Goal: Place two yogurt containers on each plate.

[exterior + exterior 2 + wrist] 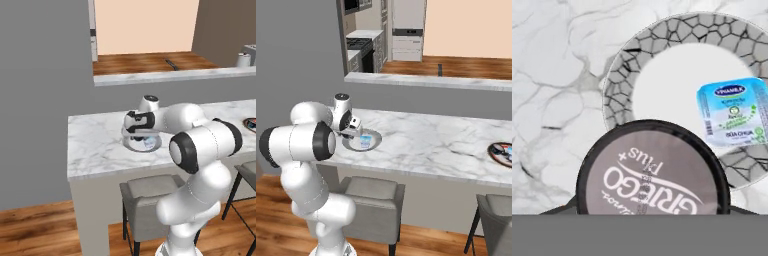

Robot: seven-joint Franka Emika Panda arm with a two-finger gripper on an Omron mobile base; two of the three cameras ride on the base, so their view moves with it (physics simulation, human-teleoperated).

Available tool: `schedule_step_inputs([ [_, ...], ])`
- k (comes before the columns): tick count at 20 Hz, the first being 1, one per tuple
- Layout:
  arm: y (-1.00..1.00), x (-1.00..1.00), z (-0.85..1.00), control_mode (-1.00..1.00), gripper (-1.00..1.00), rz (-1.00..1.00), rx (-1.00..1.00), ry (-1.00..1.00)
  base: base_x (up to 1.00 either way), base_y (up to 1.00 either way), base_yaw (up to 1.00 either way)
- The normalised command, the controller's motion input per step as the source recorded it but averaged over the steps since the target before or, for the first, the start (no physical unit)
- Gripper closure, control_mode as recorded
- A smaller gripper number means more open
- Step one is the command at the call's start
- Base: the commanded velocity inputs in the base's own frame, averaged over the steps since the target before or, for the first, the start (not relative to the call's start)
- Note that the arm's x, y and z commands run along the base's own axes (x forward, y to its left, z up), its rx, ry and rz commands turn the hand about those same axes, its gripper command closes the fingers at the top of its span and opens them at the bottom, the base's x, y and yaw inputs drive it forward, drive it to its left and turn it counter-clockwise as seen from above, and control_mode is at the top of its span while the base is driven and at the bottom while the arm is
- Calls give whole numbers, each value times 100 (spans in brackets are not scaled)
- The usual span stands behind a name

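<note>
My gripper (140, 135) hovers just over the pale silver-grey plate (131, 146) at the left end of the marble counter and is shut on a dark round yogurt cup (652, 172) with a pale "Grego" lid. That cup hangs over the plate's near rim (619, 80), and its body hides my fingertips in the hand view. One light blue and white yogurt cup (732, 111) lies on the plate (376, 137), also seen as the blue cup (365, 141) beside my gripper (352, 134). The reddish-brown rimmed plate (500, 153) sits far right, with small things on it that I cannot make out.
A raised grey ledge (170, 76) runs behind the marble counter (431, 140). Grey stools (150, 189) stand under the counter's front edge. My own arm's elbow (200, 145) bulks in front of the counter.
</note>
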Motion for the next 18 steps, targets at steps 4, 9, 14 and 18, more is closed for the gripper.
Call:
schedule_step_inputs([
  [4,29,51,-24,-100,100,-8,-1,0,0,0,0],
  [9,28,27,-28,-100,100,-20,0,0,0,0,0],
  [14,5,6,-52,-100,100,-19,0,0,0,0,0],
  [18,-1,11,-35,-100,100,-9,0,1,0,0,0],
])
